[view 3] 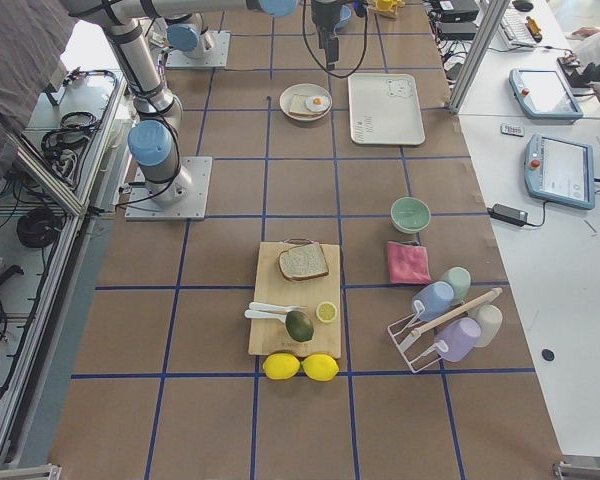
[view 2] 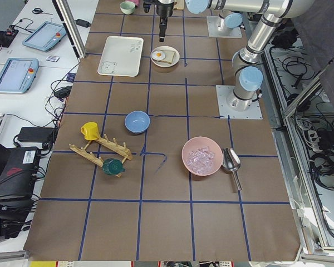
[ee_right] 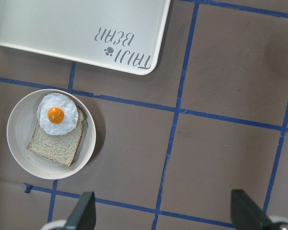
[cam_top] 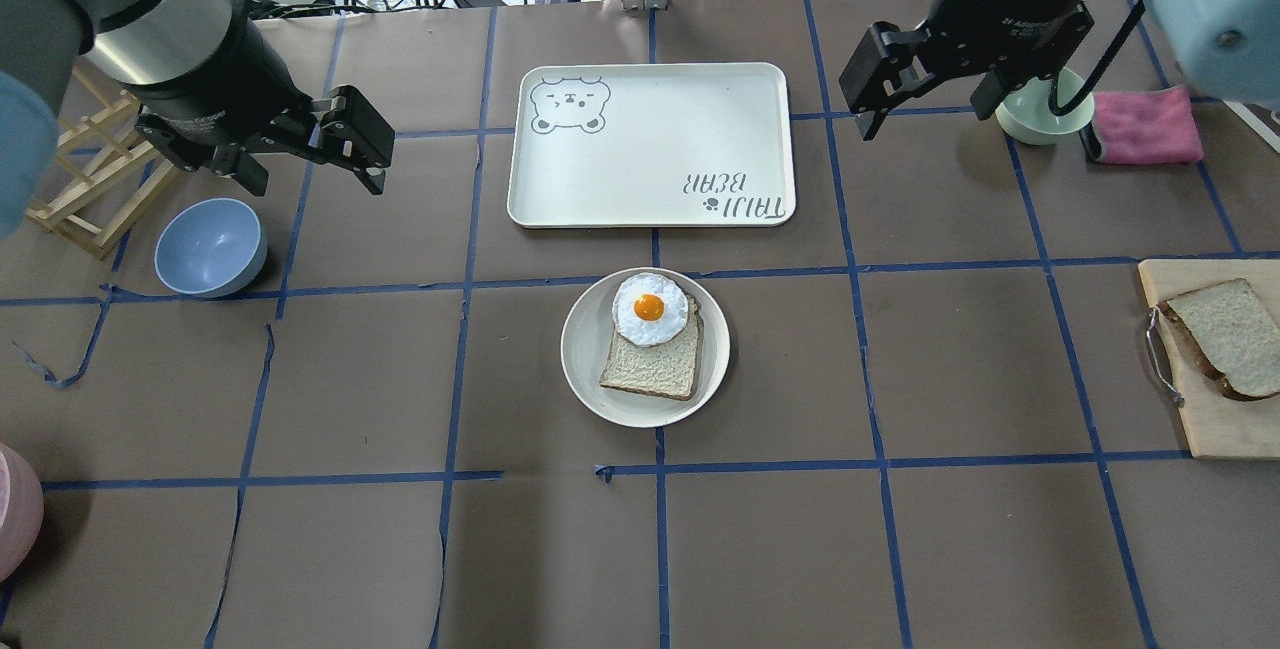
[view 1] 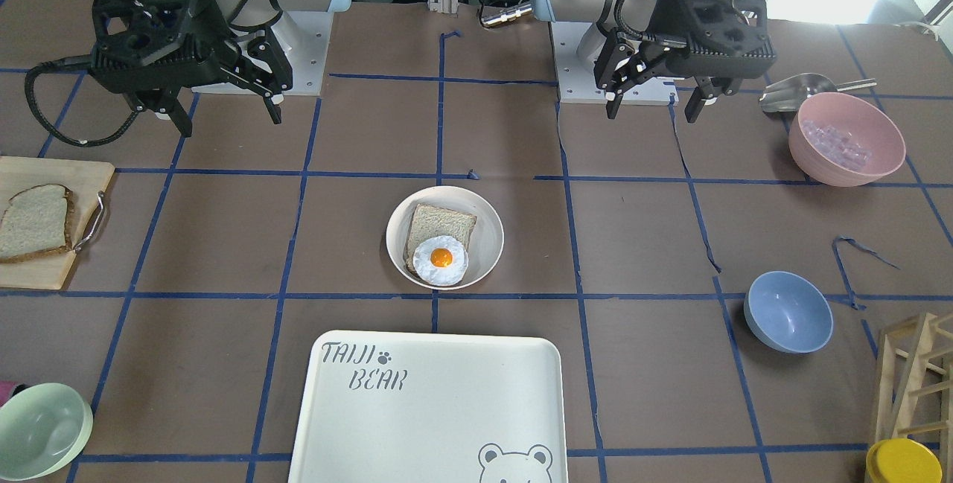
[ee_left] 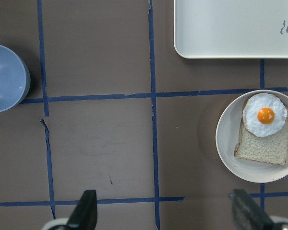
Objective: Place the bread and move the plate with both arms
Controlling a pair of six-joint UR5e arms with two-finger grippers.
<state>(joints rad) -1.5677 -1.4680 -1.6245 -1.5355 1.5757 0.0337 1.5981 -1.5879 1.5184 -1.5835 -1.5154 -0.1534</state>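
The bread (view 1: 33,222) lies on a wooden cutting board (view 1: 45,274) at the table's end on my right, and also shows in the overhead view (cam_top: 1225,334). The plate (view 1: 485,239) sits mid-table holding a smaller slice (view 1: 439,224) and a fried egg (view 1: 441,260); it also shows in the overhead (cam_top: 585,349) and both wrist views (ee_left: 225,143) (ee_right: 19,139). My left gripper (view 1: 654,107) (cam_top: 310,174) (ee_left: 165,215) and right gripper (view 1: 227,118) (cam_top: 935,114) (ee_right: 163,215) hover high above the table, both open and empty.
The TAIJI BEAR tray (cam_top: 650,144) lies just beyond the plate. A blue bowl (cam_top: 210,247) and wooden rack (cam_top: 90,179) are on my left. A green bowl (cam_top: 1040,109) and pink cloth (cam_top: 1145,124) are on my right. A pink bowl (view 1: 845,139) stands near my left base.
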